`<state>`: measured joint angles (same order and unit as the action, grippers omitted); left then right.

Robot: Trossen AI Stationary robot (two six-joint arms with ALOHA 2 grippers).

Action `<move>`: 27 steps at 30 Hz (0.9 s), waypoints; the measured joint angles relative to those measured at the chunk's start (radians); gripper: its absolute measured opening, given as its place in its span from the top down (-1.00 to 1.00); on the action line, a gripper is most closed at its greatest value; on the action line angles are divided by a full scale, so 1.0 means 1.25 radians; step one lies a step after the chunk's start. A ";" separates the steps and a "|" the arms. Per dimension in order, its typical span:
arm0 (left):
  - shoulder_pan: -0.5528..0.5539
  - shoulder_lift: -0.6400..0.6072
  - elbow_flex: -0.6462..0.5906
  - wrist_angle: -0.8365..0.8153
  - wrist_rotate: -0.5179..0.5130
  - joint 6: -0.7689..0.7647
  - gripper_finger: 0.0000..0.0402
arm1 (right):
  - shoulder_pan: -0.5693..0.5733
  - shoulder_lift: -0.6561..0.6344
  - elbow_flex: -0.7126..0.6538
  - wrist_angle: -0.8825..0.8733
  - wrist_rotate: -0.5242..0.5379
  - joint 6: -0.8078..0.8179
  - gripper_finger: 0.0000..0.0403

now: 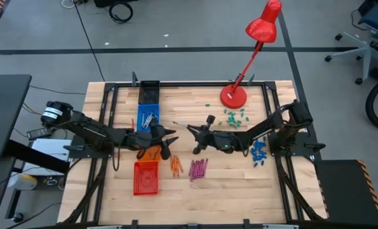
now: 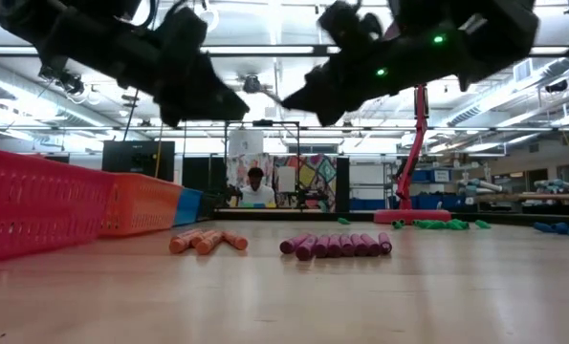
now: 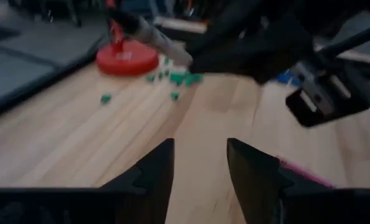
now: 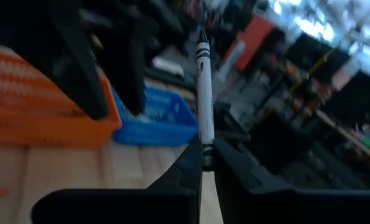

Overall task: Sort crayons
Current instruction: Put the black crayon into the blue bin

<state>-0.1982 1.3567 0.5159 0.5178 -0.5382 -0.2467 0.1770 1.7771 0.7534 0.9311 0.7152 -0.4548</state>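
Observation:
My right gripper [image 1: 190, 129] hovers over the middle of the table, shut on a grey crayon [image 4: 202, 93] whose free end points at my left gripper. My left gripper [image 3: 200, 168] faces it from the left, open and with nothing between its fingers, above the orange basket [image 1: 152, 152]. Four orange crayons [image 1: 176, 165] and a row of magenta crayons [image 1: 198, 169] lie flat on the wood nearer the front. Several grey crayons lie in the blue basket [image 1: 149, 114]. My right gripper pinches the grey crayon between its two fingertips at the crayon's near end [image 4: 203, 158]. The fingers come about level from the table's right side and lie along the crayon. Most of its length sticks out past the fingertips, lifted clear of the table.
A red basket [image 1: 145, 177] stands at the front left. At the back right are a red desk lamp [image 1: 234, 95] and scattered green bits [image 1: 234, 117]; blue bits [image 1: 258, 152] lie under the right arm. A person sits in the room beyond the table.

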 joint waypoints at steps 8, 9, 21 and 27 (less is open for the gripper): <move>0.000 -0.001 0.000 0.138 0.013 0.129 -0.05 | 0.022 0.000 -0.076 0.204 -0.062 -0.063 0.83; 0.000 -0.001 0.000 0.148 0.013 0.141 -0.06 | 0.022 0.000 -0.076 0.207 -0.077 -0.063 0.83; 0.020 -0.001 0.000 0.233 0.066 0.194 -0.11 | 0.022 0.000 -0.075 0.206 -0.151 -0.034 0.83; 0.037 -0.002 0.000 0.242 0.103 0.195 -0.10 | 0.013 0.000 -0.075 0.206 -0.191 -0.012 0.83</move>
<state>-0.1525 1.3548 0.5166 0.8200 -0.4096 -0.0033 0.1937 1.7775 0.6598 1.1886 0.4766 -0.4701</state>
